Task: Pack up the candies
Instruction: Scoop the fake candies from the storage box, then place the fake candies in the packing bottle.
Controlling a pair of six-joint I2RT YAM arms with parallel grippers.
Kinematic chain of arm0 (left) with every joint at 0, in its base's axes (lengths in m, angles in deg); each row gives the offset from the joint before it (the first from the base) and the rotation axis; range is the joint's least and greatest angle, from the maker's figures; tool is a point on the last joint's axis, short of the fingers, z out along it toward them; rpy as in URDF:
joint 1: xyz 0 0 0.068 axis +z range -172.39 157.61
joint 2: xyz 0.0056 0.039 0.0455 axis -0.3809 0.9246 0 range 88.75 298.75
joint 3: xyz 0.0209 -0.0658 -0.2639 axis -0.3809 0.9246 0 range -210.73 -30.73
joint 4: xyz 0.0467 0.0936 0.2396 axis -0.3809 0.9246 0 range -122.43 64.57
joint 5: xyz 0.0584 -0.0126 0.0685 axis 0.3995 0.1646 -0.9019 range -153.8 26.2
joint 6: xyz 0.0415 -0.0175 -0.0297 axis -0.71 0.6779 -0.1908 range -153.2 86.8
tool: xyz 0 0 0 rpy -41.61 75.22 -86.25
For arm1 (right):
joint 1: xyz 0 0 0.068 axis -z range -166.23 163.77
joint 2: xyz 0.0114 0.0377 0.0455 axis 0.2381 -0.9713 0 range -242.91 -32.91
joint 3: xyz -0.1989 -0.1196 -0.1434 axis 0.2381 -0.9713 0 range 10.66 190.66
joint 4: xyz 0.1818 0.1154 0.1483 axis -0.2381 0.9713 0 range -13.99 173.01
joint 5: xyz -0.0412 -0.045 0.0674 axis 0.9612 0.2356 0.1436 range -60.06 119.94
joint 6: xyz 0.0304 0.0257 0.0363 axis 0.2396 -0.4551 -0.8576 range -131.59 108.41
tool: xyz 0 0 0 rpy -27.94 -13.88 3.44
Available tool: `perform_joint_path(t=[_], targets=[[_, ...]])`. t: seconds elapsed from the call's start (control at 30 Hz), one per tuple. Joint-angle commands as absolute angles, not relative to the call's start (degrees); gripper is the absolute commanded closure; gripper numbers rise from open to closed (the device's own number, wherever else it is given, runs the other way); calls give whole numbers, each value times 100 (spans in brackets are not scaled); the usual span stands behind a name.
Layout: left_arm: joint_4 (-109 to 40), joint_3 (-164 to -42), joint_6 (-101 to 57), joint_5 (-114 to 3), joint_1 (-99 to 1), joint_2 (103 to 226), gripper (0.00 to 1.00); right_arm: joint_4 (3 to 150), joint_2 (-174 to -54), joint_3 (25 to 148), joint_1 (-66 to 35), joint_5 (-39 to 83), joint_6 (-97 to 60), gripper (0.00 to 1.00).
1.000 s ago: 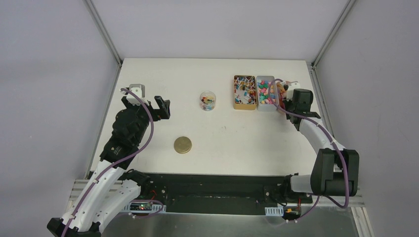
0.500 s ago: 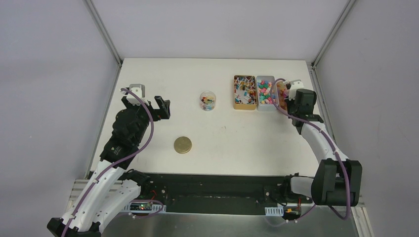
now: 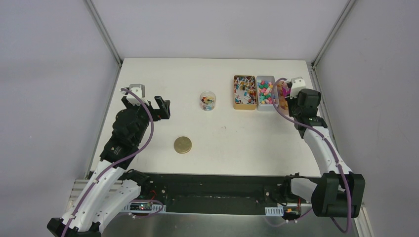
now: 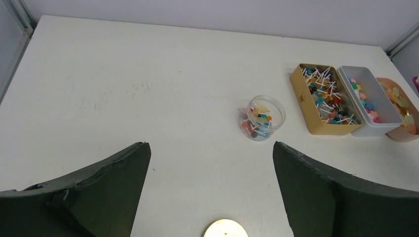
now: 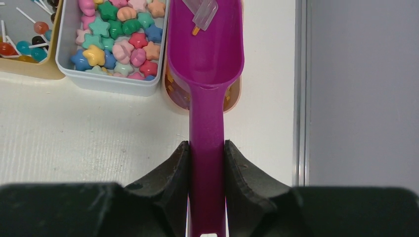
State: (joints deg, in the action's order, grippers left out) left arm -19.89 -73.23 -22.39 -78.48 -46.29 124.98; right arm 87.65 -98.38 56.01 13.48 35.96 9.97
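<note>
The right hand [image 5: 207, 157] is closed on the handle of a magenta plastic scoop [image 5: 206, 54], one finger on each side. The scoop's bowl points far and lies over an orange dish [image 4: 401, 137] at the far right of the tabletop [image 3: 232, 138]; whether it touches the dish I cannot tell. One clear-wrapped piece [image 5: 205, 12] rests in the bowl.

The candies [image 5: 118, 42] sit in three containers in a row at the far right. A gold tin [image 4: 316, 127] on the left holds lollipops [image 4: 323, 96]. Just beside it, a clear tub [image 5: 106, 85] holds star-shaped pieces in pink, green, blue and yellow. The orange dish on the right holds amber pieces [image 4: 398, 98]. A small clear jar [image 4: 266, 117], left of the tin and apart from it, holds a few more mixed sweets.

The left hand [image 4: 210, 148] is spread open and holds nothing, above the left side of the tabletop. A round gold lid [image 3: 183, 144] lies flat nearer the arms, well apart from the jar.
</note>
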Motion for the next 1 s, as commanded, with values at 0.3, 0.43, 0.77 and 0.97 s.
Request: perform_joint_path(t=[0.3,0.43,0.77,0.97], targets=[[-2036,-7327,-2334,-7833,-4596,12400,1,8319,-9483,5793,781,3396,1442,100],[-2027,-7327,-2344,-7875,-4595,12375,1,8319,-9491,5838,612,3425,1515,100],[-2022,-7327,-2354,-7893,-4595,12391,1,8450,-9757,6098,-19,3356,1793,100],[-2028,-7327,-2362,-7877,-4595,12394,1,8475,-9935,6285,-540,3540,1884,100]])
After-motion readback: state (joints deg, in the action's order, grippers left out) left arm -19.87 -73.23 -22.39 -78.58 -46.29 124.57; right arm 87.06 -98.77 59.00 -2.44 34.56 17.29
